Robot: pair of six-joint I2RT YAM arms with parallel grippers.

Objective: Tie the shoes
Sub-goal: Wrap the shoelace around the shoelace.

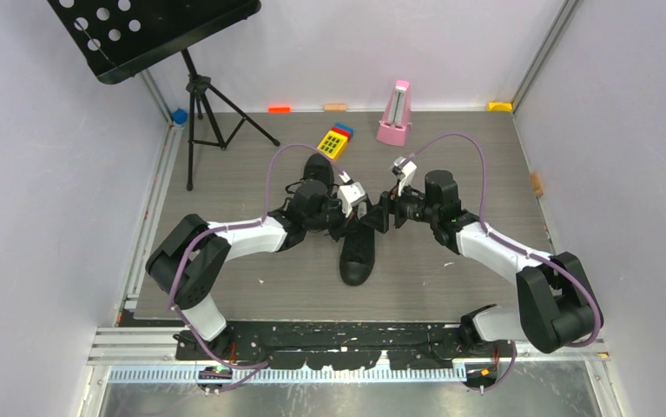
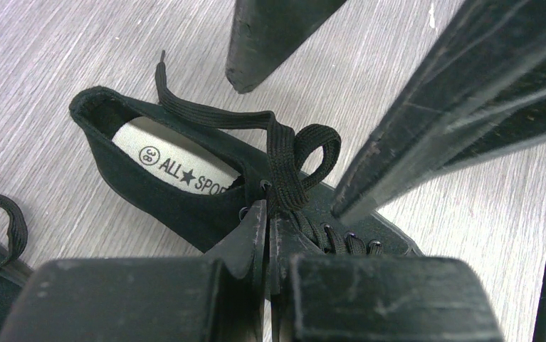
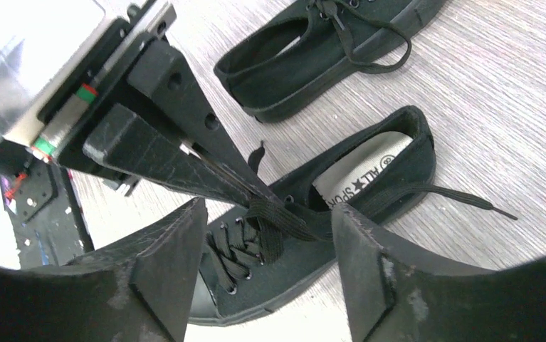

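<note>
Pale lilac walls (image 1: 451,43) closed in a grey wood-grain counter (image 1: 294,287) on three sides; a black perforated music stand (image 1: 151,30) stood in the far-left corner.

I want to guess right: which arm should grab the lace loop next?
Probably right: the right gripper is open astride the lace loop; the left gripper is shut, pinching the lace.

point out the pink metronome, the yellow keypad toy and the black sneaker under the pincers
pink plastic metronome (image 1: 396,111), top view, front face
yellow keypad toy (image 1: 334,142), top view, button panel
black canvas sneaker (image 2: 166,203), left wrist view, side wall
</note>
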